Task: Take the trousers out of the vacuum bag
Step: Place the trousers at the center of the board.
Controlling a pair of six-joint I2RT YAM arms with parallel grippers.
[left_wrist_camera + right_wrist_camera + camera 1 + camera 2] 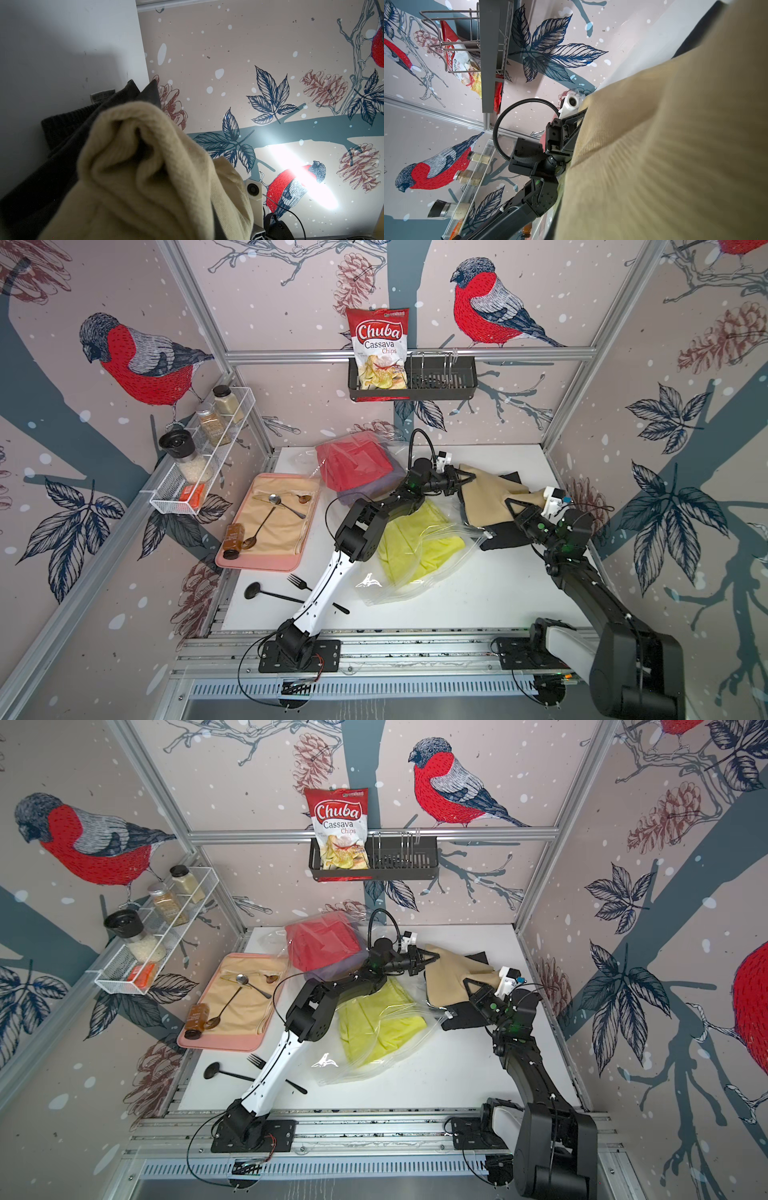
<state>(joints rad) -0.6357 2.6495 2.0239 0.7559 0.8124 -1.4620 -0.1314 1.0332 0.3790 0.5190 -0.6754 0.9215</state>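
At the left of the table (pixel 478 593) sits the pink tray (pixel 266 566). Right of it, mid-table, the vacuum bag (pixel 374 589) lies crumpled. The red trousers (pixel 353 464) are at its far end, the purple trousers (pixel 361 495) under them and the yellow-green trousers (pixel 419 547) nearer, all seen through the plastic. My left claw (pixel 469 477) reaches over the bag and is pinched closed on the far-left edge of the mustard-brown trousers (pixel 486 497), which lie just right of the bag. My right claw (pixel 510 504) is clamped tight on their right side. The black trousers (pixel 505 535) lie beneath them.
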